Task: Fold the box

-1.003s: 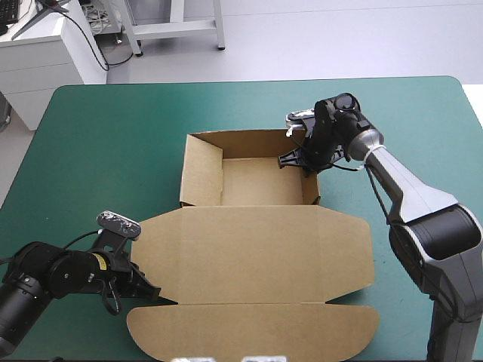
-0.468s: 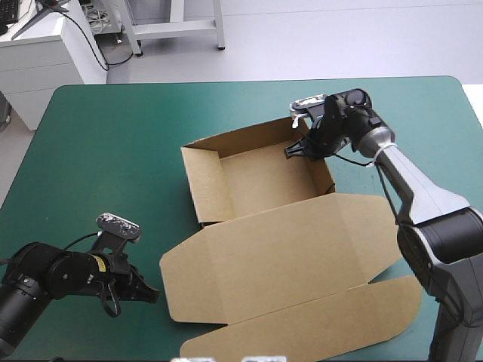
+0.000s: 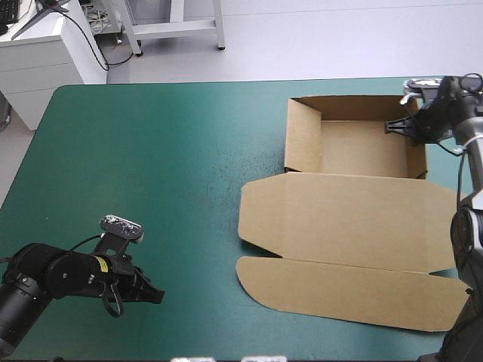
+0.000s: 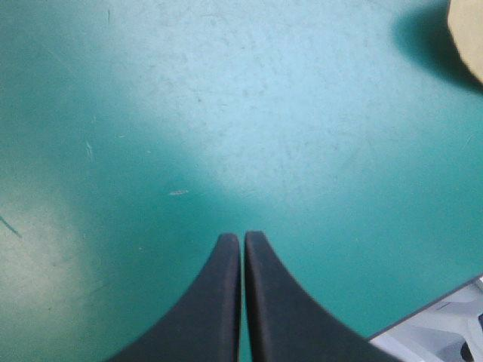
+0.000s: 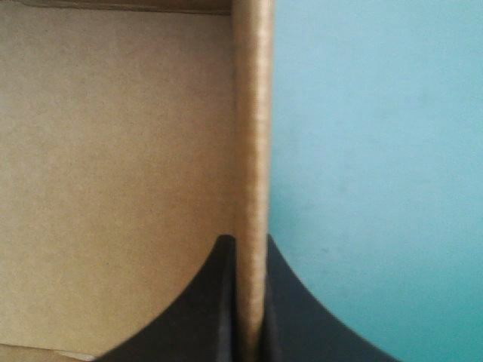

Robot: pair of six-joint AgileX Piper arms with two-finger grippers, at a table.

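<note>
The brown box [image 3: 355, 147] lies at the table's right side as an open tray with raised walls. Its lid [image 3: 347, 222] and front flap [image 3: 355, 290] rest flat toward the near edge. My right gripper [image 3: 398, 126] is shut on the box's right wall [image 5: 251, 151], one finger inside the tray and one outside. My left gripper [image 3: 155, 296] rests low near the front left of the table, shut and holding nothing. In the left wrist view its fingers [image 4: 243, 237] meet over bare teal-green cover, with a corner of the box [image 4: 466, 34] far ahead.
The table's right edge [image 3: 472, 113] runs close beside the box and the right gripper. The near edge of the table [image 4: 453, 294] shows beside the left gripper. Teal-green cover [image 3: 151, 166] spreads across the left and middle.
The right gripper has dragged the box from the table's middle to the far right, and it now sits square again. The left gripper has stayed in place, well clear of the lid.
</note>
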